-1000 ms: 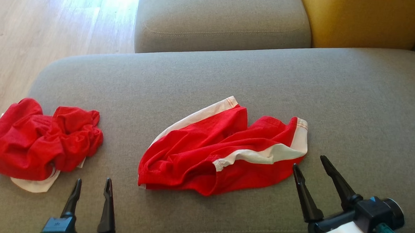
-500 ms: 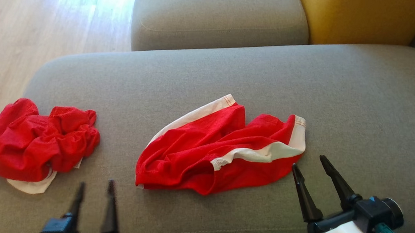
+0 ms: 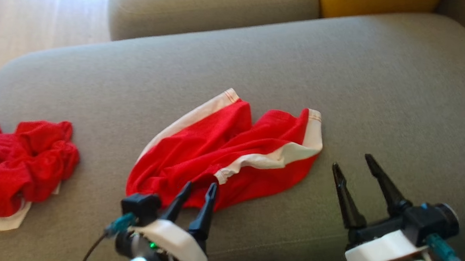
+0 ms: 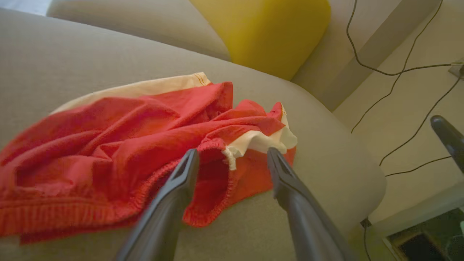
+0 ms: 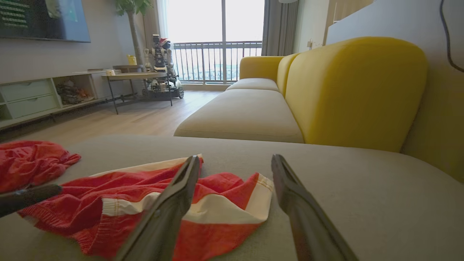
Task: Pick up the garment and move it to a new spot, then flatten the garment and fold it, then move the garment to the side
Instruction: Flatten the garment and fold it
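Bright daylight from the balcony window [image 5: 217, 40], glare on the wooden floor [image 3: 44, 1], motion blur around the left hand [image 3: 201, 185]

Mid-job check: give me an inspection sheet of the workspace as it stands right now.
Surface: grey sofa cushion, flat.
Job's things: red-and-white shorts, rumpled, unfolded, mid-cushion.
Clutter: second red garment, crumpled, at the cushion's left end.
Grippers: left gripper open, tips at the shorts' near edge; right gripper open, right of the shorts, apart.
Cables: black cables on the pale wall beside the sofa.
Surroundings: yellow backrest, wooden floor, side table.
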You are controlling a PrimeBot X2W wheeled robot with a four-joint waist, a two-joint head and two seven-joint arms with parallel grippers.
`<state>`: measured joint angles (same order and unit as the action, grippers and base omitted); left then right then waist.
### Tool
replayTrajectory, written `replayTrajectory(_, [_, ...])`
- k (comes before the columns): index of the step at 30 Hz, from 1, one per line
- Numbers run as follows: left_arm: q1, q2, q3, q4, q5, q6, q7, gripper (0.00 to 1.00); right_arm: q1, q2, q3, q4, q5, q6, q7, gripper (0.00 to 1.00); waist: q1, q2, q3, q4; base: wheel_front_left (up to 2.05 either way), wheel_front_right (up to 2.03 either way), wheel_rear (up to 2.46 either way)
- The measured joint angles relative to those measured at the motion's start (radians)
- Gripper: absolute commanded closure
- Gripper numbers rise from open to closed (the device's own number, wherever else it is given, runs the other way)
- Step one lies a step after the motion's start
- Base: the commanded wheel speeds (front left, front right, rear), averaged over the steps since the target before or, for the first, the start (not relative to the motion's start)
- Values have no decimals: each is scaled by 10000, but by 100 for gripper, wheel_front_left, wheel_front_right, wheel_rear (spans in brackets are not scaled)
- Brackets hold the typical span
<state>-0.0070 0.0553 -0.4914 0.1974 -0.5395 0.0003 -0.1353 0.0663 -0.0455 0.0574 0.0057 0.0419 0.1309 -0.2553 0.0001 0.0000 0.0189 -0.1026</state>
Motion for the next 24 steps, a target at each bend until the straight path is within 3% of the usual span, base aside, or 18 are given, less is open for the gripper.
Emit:
replayTrajectory(5, [-663,-6,-466,355,-882,52,836,0,-372,0,-17,-224,224,0,0,0,0,0,320,-385,0,0,0])
replayTrajectory(8, [-1083,-10,-468,750,-928,368,1170,0,-614,0,6,-320,274,0,0,0,0,0,532,-614,0,0,0])
replayTrajectory(11, [-1390,8,-378,1085,-805,796,1175,0,-752,0,88,-439,401,0,0,0,0,0,734,-836,0,0,0])
replayTrajectory(17, [-1518,0,-251,1321,-899,986,1175,0,-789,-2,96,-523,474,0,0,0,1,0,988,-1168,0,0,0])
replayTrajectory(18, [-1531,0,-251,1337,-899,986,1174,18,-789,-2,98,-523,476,0,0,0,1,0,999,-1198,0,0,0])
replayTrajectory(19, [-1561,0,-261,1358,-895,995,1174,66,-789,-2,94,-523,474,0,0,0,1,0,999,-1220,0,0,0])
replayTrajectory(20, [-1607,0,-267,1375,-897,995,1174,99,-789,-2,88,-529,474,0,0,0,0,0,997,-1233,0,0,0])
replayTrajectory(24, [-1652,-4,-242,1337,-943,995,1018,100,-790,-2,86,-596,449,0,0,0,0,0,970,-1161,0,0,0])
